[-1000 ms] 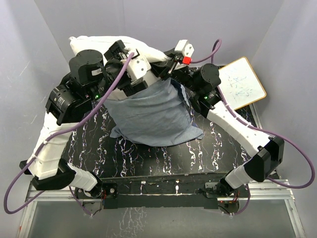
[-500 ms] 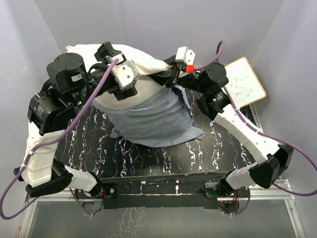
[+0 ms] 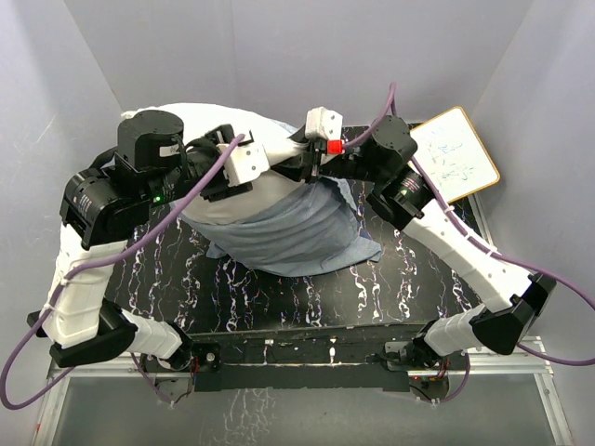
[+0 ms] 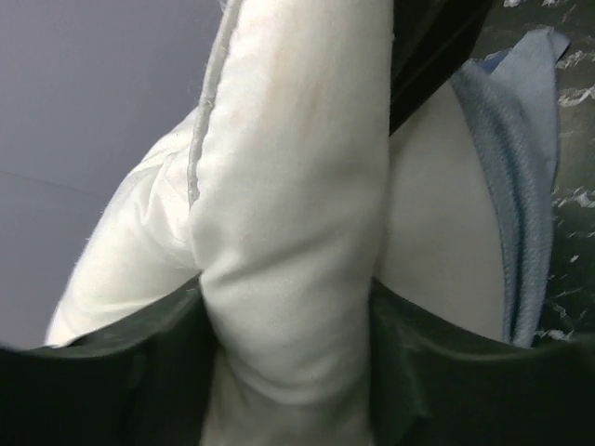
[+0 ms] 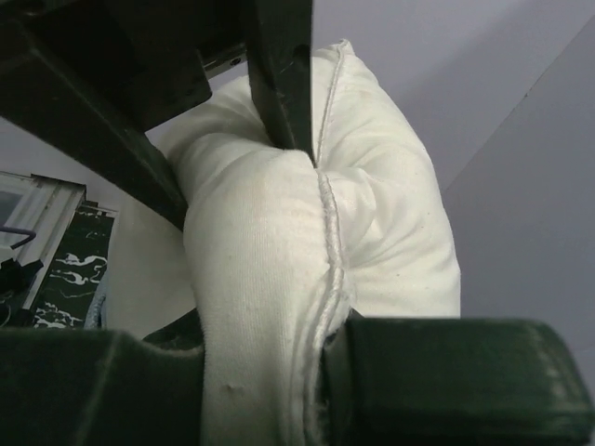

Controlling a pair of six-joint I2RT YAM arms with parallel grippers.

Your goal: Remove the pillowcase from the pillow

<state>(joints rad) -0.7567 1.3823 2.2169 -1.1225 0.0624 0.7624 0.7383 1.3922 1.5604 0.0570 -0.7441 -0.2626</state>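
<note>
- The left gripper (image 4: 288, 358) was found clamped on a thick fold of the pillow (image 3: 270, 186). The right gripper (image 5: 270, 376) was pinched on its seamed edge, close alongside.
- The pillowcase (image 3: 288, 232) lay base-ward of both grippers, sheathing the pillow's near part on the table (image 3: 390, 288).
- The pillow's long axis was judged to run from the grippers toward the bases, with the case's mouth pointing at them. Neither arm was clearly nearer.
</note>
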